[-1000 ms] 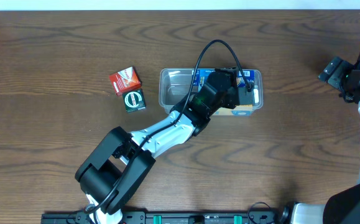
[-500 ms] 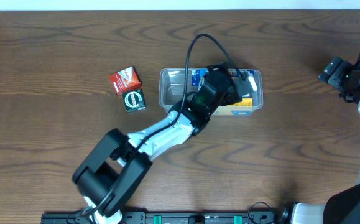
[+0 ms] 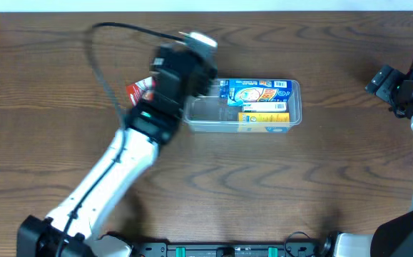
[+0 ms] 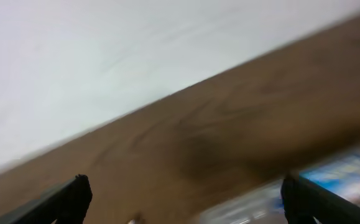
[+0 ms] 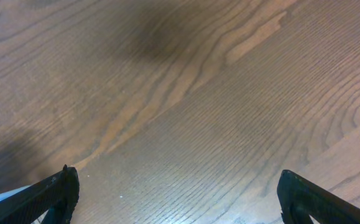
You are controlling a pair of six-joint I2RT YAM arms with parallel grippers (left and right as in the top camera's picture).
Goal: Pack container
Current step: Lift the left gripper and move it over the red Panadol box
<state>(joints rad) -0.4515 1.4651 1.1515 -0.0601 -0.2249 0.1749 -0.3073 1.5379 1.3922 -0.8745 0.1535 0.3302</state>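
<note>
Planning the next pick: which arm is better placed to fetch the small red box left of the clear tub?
Left, likely. The left claw hovers open by the small red cardboard box; the right claw sits far off, beyond the clear rectangular plastic tub.

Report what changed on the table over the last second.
The left gripper opened, let go of the yellow box inside the container beside the blue box, then swung away left, over the red box. The container, blue box and open right gripper stayed put.
</note>
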